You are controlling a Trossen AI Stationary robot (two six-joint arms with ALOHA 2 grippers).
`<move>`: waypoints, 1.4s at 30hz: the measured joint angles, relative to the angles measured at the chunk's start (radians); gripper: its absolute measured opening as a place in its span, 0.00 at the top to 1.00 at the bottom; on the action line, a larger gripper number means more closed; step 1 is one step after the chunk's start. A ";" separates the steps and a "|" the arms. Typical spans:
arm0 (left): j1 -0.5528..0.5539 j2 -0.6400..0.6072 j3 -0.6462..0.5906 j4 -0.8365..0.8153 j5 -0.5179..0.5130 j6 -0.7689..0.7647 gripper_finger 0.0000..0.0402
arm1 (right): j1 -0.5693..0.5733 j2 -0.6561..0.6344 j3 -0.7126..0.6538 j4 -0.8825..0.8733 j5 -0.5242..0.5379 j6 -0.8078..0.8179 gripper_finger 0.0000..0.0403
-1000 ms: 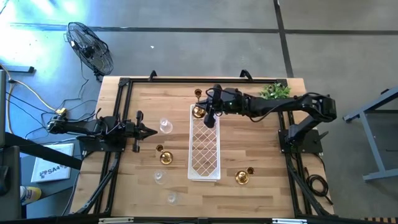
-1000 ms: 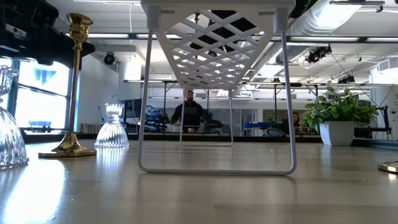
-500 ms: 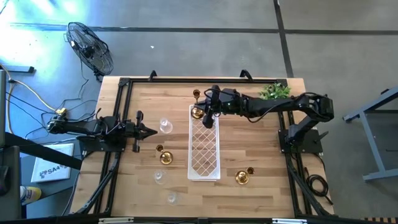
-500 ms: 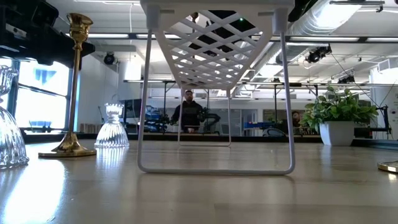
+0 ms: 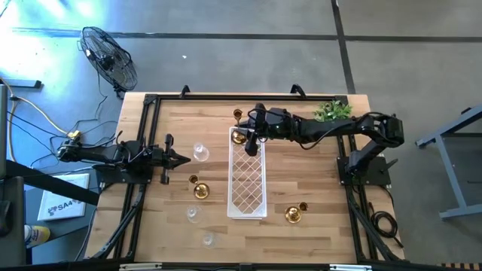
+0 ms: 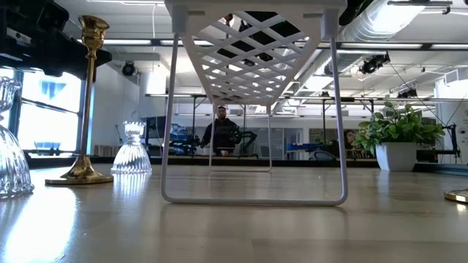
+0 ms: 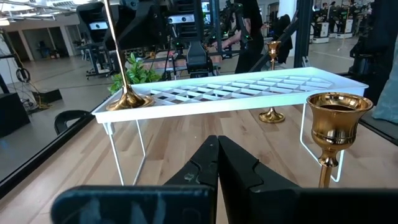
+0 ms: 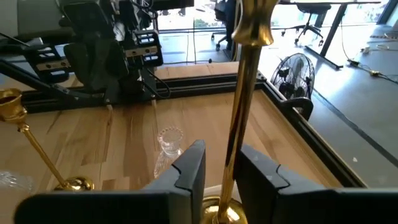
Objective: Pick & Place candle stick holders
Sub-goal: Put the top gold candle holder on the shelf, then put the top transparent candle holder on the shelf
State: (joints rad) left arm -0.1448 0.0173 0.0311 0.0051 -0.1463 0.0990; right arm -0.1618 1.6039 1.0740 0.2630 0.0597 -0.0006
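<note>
Your right gripper (image 8: 221, 169) stands parted around the tall brass candle stick holder (image 8: 242, 93); its thin, shiny stem rises upright between the fingers, round base below.

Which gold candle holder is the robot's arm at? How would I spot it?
Find the long white tray in the table's middle. On its far end, at the right gripper, stands a tall thin-stemmed gold candle holder. It is the only holder on the tray.
</note>
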 joint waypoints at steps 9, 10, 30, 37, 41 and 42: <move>0.000 0.000 0.000 0.000 0.000 0.000 1.00 | 0.001 0.000 0.000 0.003 0.022 0.000 0.60; 0.000 0.000 0.000 0.000 0.000 0.000 1.00 | 0.001 0.000 0.000 0.006 0.023 0.000 0.57; 0.000 0.000 0.000 0.000 0.000 0.000 1.00 | 0.062 -0.048 0.000 0.029 0.118 -0.055 0.26; 0.000 0.000 0.000 0.000 0.000 0.000 1.00 | 0.085 -0.098 -0.001 -0.041 0.211 -0.058 0.26; 0.000 0.000 0.000 0.000 0.000 0.000 1.00 | 0.102 -0.125 -0.001 -0.075 0.212 -0.053 0.26; 0.000 0.000 0.000 0.000 0.000 0.000 1.00 | 0.107 -0.132 -0.001 -0.084 0.212 -0.053 0.26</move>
State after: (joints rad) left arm -0.1446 0.0170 0.0311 0.0051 -0.1459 0.0991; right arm -0.0552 1.4715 1.0733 0.1786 0.2718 -0.0532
